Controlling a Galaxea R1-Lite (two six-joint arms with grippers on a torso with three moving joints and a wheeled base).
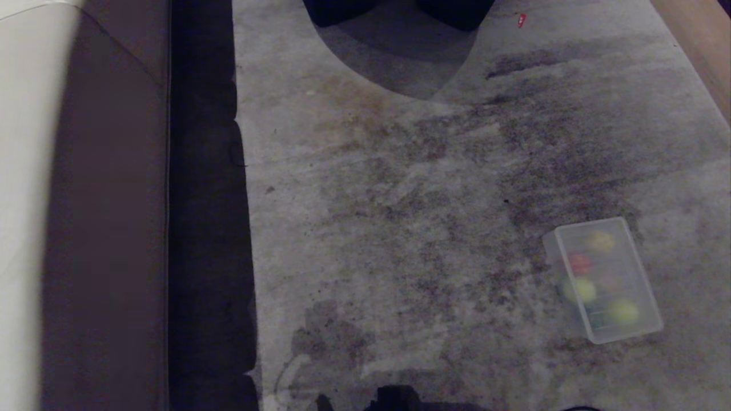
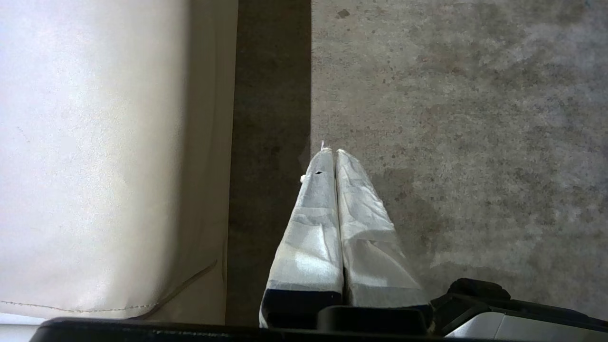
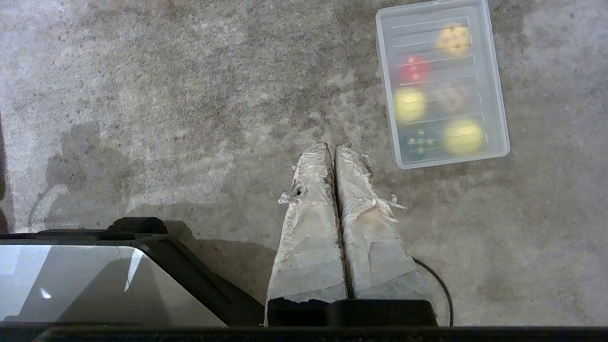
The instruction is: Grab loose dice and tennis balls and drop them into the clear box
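Observation:
The clear box point(image 1: 551, 246) point(image 3: 387, 109) sits on the grey floor at the right, and its contents show blurred through a ribbed clear top. Inside lie a yellow die point(image 3: 452, 40), a red die point(image 3: 413, 69), a brownish die point(image 3: 451, 97) and two tennis balls point(image 3: 408, 104) point(image 3: 463, 136). A dark green dotted cube point(image 3: 420, 141) is in there too. My right gripper point(image 3: 332, 146) hangs shut and empty over bare floor, short of the box's near corner. Beside a pale cushion, my left gripper point(image 2: 332, 151) is shut and empty as well.
A pale sofa point(image 1: 34, 171) with a dark gap beside it runs along the left. Dark furniture point(image 1: 394, 11) stands at the far end, a wooden edge point(image 1: 702, 45) at the far right, and a small red scrap point(image 1: 521, 20) lies on the floor. My base point(image 3: 95, 270) shows near the right gripper.

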